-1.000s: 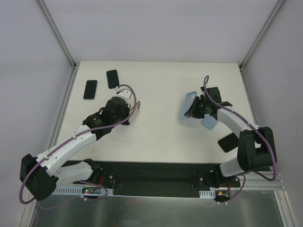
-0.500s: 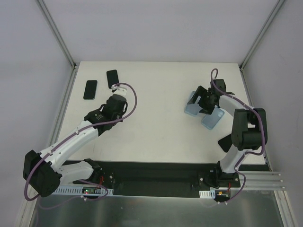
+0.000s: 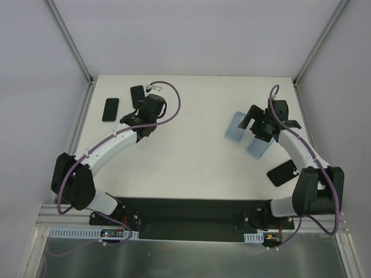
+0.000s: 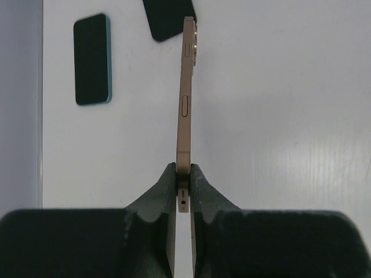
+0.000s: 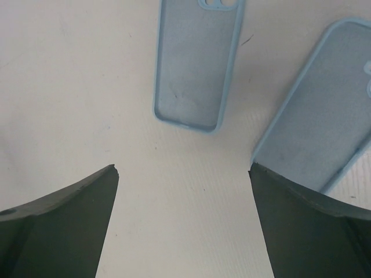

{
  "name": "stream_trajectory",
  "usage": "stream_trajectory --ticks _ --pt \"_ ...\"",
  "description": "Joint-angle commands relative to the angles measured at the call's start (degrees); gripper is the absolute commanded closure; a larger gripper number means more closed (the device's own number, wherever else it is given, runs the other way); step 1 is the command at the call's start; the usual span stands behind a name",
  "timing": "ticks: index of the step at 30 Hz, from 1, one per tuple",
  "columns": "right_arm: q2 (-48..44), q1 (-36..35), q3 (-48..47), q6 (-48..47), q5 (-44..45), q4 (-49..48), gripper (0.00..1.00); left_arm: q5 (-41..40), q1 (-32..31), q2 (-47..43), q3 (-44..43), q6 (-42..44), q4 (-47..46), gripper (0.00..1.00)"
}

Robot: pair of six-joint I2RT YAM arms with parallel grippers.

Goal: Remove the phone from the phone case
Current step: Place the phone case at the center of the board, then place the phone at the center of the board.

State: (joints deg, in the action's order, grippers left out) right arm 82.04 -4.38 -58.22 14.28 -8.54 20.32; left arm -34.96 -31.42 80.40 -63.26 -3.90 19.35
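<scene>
My left gripper [image 4: 184,174] is shut on the bottom end of a gold phone [image 4: 185,98], which it holds on edge above the table. In the top view that gripper [image 3: 144,104] is at the back left. My right gripper [image 5: 182,174] is open with nothing between its fingers. Just beyond it an empty light blue phone case [image 5: 197,63] lies flat with its inside up. From above, this case [image 3: 236,127] lies to the left of the right gripper [image 3: 253,124].
A second light blue case [image 5: 322,136] lies beside the right finger, and from above this second case [image 3: 259,146] is nearer the arms. A black phone [image 3: 283,172] lies at the near right. A teal-edged phone [image 4: 91,59] and a black phone [image 4: 168,17] lie at the back left.
The right gripper opened and let go of the blue case, which now lies flat on the table. The left arm carried the gold phone toward the back left.
</scene>
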Motion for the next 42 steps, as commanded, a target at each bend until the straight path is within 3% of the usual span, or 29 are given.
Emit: stream_trajectory --ticks 1,9,16,19,21,23,24,27,37,42 --pt "-6.97 0.08 3.37 -1.01 0.71 2.88 0.02 1.03 0.13 7.12 -8.09 8.28 -14.42 1.0" --pt "-16.38 0.16 7.15 -3.12 0.89 7.72 0.01 1.03 0.13 23.28 -12.58 26.13 -35.76 1.0" --pt "-20.51 0.25 9.0 -3.12 1.07 10.09 0.01 0.16 -0.05 32.97 -16.45 31.76 -42.03 1.0" --pt "-20.96 0.16 8.91 -3.03 0.98 10.44 0.01 -2.65 0.04 36.22 -19.43 31.77 -40.63 1.0" --pt "-20.96 0.25 8.82 -2.95 0.98 10.45 0.0 -1.0 0.39 38.33 -23.99 28.79 -32.05 1.0" --pt "-20.69 0.25 8.3 -2.86 0.89 10.62 0.0 2.33 0.92 39.22 -26.46 25.89 -25.71 0.93" --pt "-20.61 0.16 8.03 -2.94 0.98 10.71 0.0 2.96 1.1 39.39 -26.47 25.44 -25.16 0.83" --pt "-20.43 0.16 6.98 -3.21 0.98 11.41 0.0 5.59 1.53 40.01 -27.35 23.51 -21.75 0.7" --pt "-22.71 0.25 6.18 -3.56 1.68 13.61 0.01 7.97 2.42 40.36 -28.85 19.38 -15.23 0.61" --pt "-24.38 0.25 5.75 -4.0 2.38 15.45 0.0 9.56 2.59 35.63 -26.65 15.51 -12.24 0.59"
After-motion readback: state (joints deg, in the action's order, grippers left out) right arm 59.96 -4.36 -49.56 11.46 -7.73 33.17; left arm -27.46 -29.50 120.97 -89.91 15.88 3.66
